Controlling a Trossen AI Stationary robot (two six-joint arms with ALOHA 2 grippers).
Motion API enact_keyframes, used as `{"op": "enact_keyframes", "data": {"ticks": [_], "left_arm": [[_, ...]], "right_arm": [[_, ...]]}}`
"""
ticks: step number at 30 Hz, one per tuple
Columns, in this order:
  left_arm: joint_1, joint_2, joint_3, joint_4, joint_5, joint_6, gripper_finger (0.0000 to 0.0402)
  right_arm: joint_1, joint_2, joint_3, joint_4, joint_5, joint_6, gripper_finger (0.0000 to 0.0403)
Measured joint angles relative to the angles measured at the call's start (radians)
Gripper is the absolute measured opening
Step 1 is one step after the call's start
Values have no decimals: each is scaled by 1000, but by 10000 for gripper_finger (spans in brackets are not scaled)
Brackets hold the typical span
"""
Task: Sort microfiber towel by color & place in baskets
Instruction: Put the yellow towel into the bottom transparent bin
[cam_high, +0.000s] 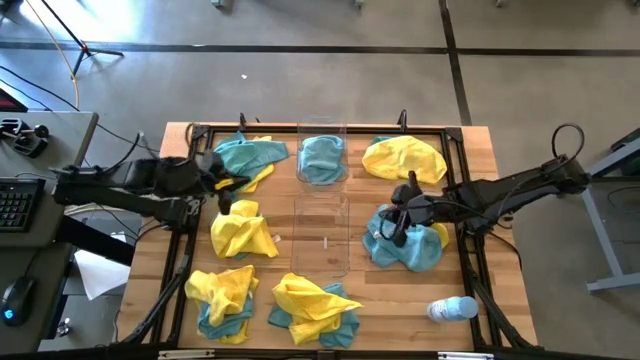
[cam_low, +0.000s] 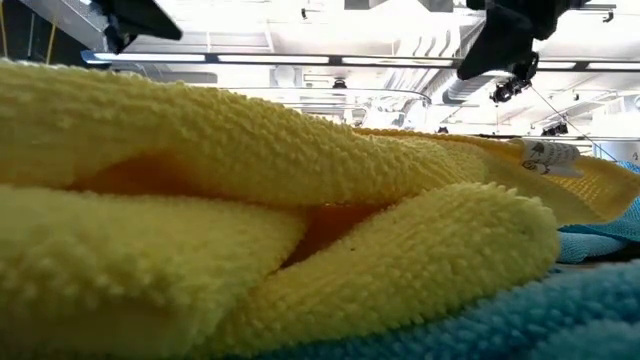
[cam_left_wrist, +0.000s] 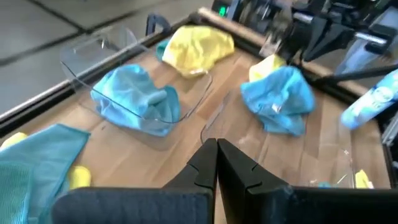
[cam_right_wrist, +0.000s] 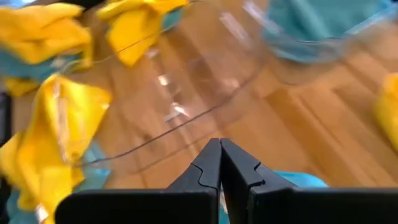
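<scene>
one teal microfiber towel (cam_high: 322, 159) lies bunched inside the far clear basket (cam_high: 343, 130); the near clear basket (cam_high: 322, 236), set just in front of it at mid surface, holds no towel. the other towels lie loose on the wooden surface (cam_high: 380, 300): a teal and yellow pile (cam_high: 245, 157) at far left, a yellow towel (cam_high: 404, 159) at far right, a yellow towel (cam_high: 241, 230) left of the near basket, a teal heap with a yellow edge (cam_high: 405, 248) right of it, and two mixed yellow-over-teal piles (cam_high: 224, 298) (cam_high: 313, 308) along the near edge. a clear plastic bottle (cam_high: 451, 309) lies on its side at the near right corner.

the left end effector (cam_high: 222, 186) is above the far left of the surface, between the teal and yellow pile and the yellow towel; in its wrist view the fingers (cam_left_wrist: 205, 168) are pressed together, clenched on nothing. the right end effector (cam_high: 400, 222) is over the teal heap at the right; its fingers (cam_right_wrist: 208, 167) are likewise clenched together and empty, facing the near basket

the low view is filled by yellow towel folds (cam_low: 250, 220) over teal cloth (cam_low: 480, 325)
</scene>
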Motion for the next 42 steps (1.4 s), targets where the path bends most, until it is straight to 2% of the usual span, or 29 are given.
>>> {"op": "enact_keyframes", "data": {"ticks": [6, 10, 15, 19, 21, 24, 28, 32, 42], "left_arm": [[0, 229, 229, -250, 38, -119, 0], [0, 365, 351, -488, 84, -276, 0], [2, 468, 369, -637, 85, -411, 2], [2, 536, 369, -709, 105, -502, 25], [1, 565, 358, -720, 116, -552, 46], [1, 604, 330, -716, 185, -588, 86], [-13, 649, 259, -703, 234, -580, 142], [-74, 667, 189, -578, 236, -572, 180], [-165, 706, 52, -447, 204, -521, 193]], "right_arm": [[-25, -123, -241, 283, -65, -57, 0], [-40, -209, -349, 363, -109, -60, 0], [-55, -286, -409, 364, -150, -64, 0], [-55, -318, -412, 362, -175, -105, 0], [-55, -328, -412, 360, -177, -120, 0], [-55, -338, -412, 360, -186, -134, 0], [-55, -338, -412, 359, -202, -134, 0], [-55, -338, -412, 358, -220, -134, 0], [-55, -338, -412, 357, -231, -102, 0]]}}
